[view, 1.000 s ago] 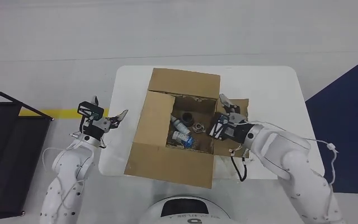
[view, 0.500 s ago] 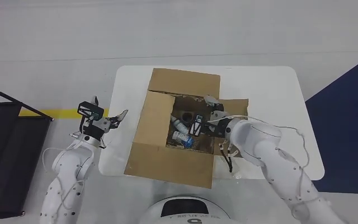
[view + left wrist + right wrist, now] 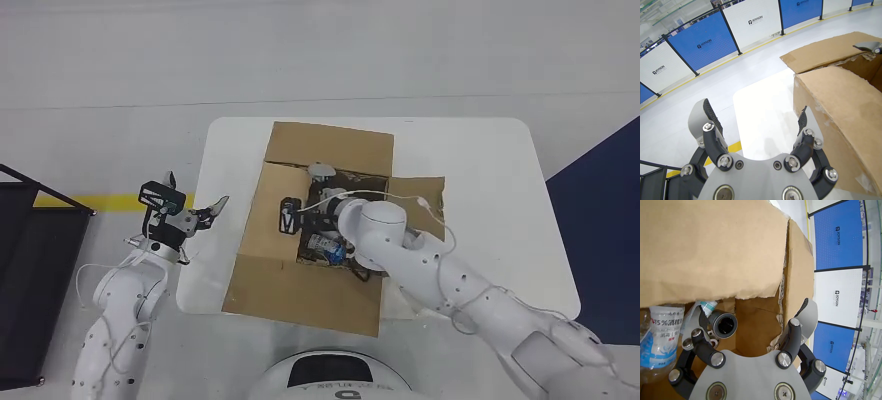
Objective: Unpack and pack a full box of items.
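A: Blue and white barrier panels (image 3: 711, 41) are standing on the pale floor beyond the box (image 3: 262, 225). Where is the box sitting?

B: It is sitting on the white bench (image 3: 480, 170) with its flaps lying open.

A: What is lying inside the box?

B: A clear bottle (image 3: 660, 336) with a blue and white label is lying on its side on the box floor. A dark metal cylinder (image 3: 725, 325) with a hollow bore is lying just beside it, clear of the torn flap.

A: How are the right jaws standing?

B: They are spreading wide and gripping nothing. The right arm (image 3: 380, 225) is stretching across the box opening, so the right jaws are hanging over the side of the box nearest the left arm (image 3: 125, 290). One finger is hanging inside the box near the bottle and the cylinder. The other is hanging by the box wall.

A: And the left jaws?

B: They are also spreading wide and holding nothing. They are hovering beside the box, out past the bench edge, apart from the cardboard and pointing toward it.
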{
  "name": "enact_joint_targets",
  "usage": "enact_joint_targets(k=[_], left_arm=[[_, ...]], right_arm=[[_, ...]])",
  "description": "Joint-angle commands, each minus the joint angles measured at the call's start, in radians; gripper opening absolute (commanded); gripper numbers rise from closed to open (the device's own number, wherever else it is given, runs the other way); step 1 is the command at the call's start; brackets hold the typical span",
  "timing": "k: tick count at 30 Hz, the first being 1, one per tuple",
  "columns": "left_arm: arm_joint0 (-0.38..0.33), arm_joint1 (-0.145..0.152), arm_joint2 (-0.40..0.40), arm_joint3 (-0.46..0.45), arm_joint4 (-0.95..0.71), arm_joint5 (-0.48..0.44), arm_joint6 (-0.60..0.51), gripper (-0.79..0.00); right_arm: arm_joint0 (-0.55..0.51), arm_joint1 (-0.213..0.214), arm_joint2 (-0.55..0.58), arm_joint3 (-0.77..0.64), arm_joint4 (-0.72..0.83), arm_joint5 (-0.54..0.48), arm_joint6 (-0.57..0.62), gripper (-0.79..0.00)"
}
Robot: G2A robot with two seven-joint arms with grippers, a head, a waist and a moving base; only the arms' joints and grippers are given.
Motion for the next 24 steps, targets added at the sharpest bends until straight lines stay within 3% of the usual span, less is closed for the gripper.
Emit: enact_joint_targets(k=[1,12,18,24], left_arm=[[0.0,0.0,0.0,0.0,0.0,0.0,0.0,0.0],[0.0,0.0,0.0,0.0,0.0,0.0,0.0,0.0],[-0.002,0.0,-0.074,0.006,-0.091,0.06,0.065,0.0],[-0.03,0.009,-0.218,0.075,-0.278,0.0,0.066,0.0]], right_arm=[[0.016,-0.013,-0.004,0.009,0.018,0.02,-0.028,0.0],[-0.031,-0.017,0.087,-0.033,0.133,0.062,-0.312,0.0],[0.01,-0.049,0.049,-0.054,0.136,0.099,-0.275,0.0],[0.12,-0.119,-0.054,0.001,0.141,0.136,-0.196,0.0]])
